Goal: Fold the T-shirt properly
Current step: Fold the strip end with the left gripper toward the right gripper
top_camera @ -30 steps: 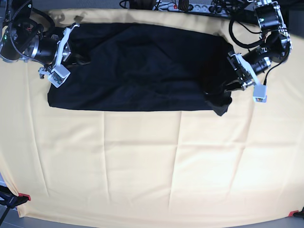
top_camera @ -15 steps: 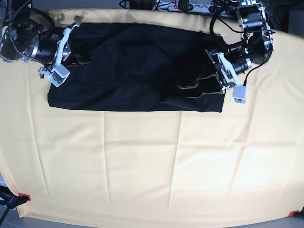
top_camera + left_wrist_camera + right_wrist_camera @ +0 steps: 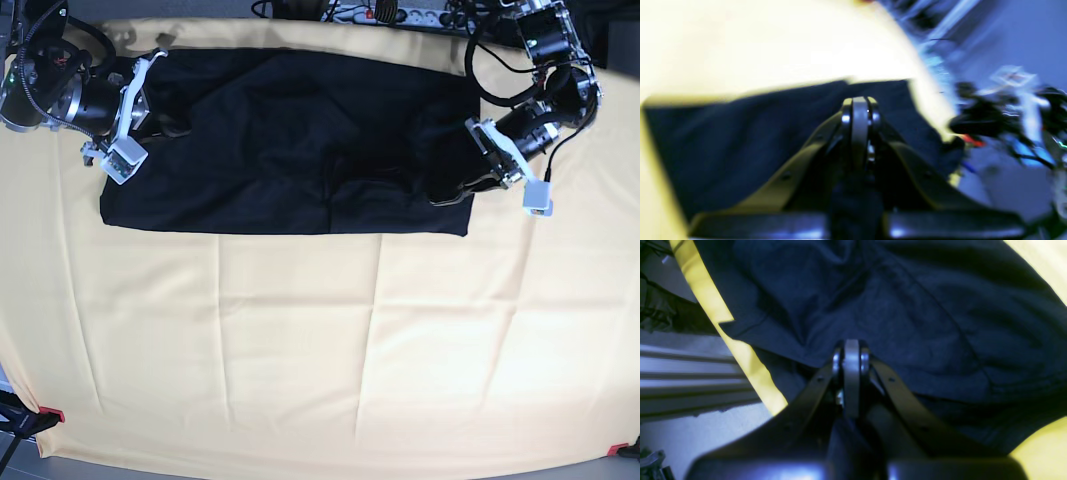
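Note:
The dark T-shirt (image 3: 290, 140) lies flat as a wide band across the far side of the yellow table cloth (image 3: 300, 340). At the shirt's lower right corner my left gripper (image 3: 440, 200) is shut. In the blurred left wrist view its fingertips (image 3: 858, 106) meet above the T-shirt (image 3: 740, 140) with no cloth seen between them. My right gripper (image 3: 172, 127) is shut at the shirt's left end. In the right wrist view its tips (image 3: 851, 351) sit against a fold of the T-shirt (image 3: 923, 323); whether cloth is pinched there does not show.
A power strip and cables (image 3: 390, 14) run along the table's far edge. Red clips (image 3: 50, 414) hold the cloth at the near corners. The table's edge and grey rails (image 3: 690, 373) lie just beside the right gripper.
My left gripper carried the sticking-out lower right flap inward over the shirt, opened, then drew back to the right and shut. The shirt's right end now lies straight. The right arm has not moved.

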